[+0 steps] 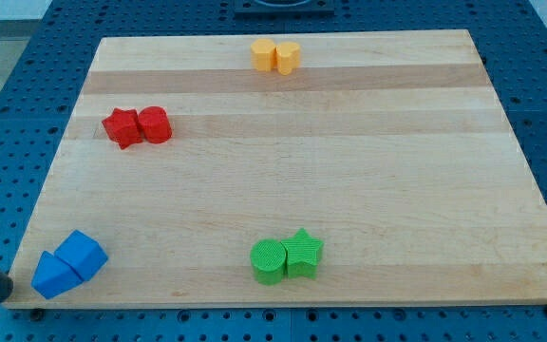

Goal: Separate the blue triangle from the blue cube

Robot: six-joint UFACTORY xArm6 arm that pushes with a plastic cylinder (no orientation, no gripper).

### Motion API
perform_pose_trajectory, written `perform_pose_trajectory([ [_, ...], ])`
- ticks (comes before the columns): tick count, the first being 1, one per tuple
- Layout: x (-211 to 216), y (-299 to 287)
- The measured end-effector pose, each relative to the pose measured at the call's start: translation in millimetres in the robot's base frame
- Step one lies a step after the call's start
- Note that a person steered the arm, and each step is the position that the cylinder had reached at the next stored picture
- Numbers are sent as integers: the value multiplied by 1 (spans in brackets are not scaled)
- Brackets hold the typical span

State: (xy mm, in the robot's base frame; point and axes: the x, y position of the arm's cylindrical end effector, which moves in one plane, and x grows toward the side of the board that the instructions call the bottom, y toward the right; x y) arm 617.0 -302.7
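The blue triangle (53,276) lies at the board's bottom left corner, touching the blue cube (84,255), which sits just up and to the right of it. The dark rod enters from the view's left edge. My tip (5,291) rests just left of the blue triangle, off the edge of the wooden board (302,180), with a small gap between tip and triangle.
A red star (122,128) and a red rounded block (156,124) touch at the upper left. Two yellow blocks (275,55) sit together at the top centre. A green cylinder (269,262) and a green star (303,253) touch at the bottom centre.
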Motion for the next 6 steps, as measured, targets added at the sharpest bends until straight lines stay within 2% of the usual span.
perform_pose_trajectory([
  [2,1,18],
  [4,1,72],
  [6,1,95],
])
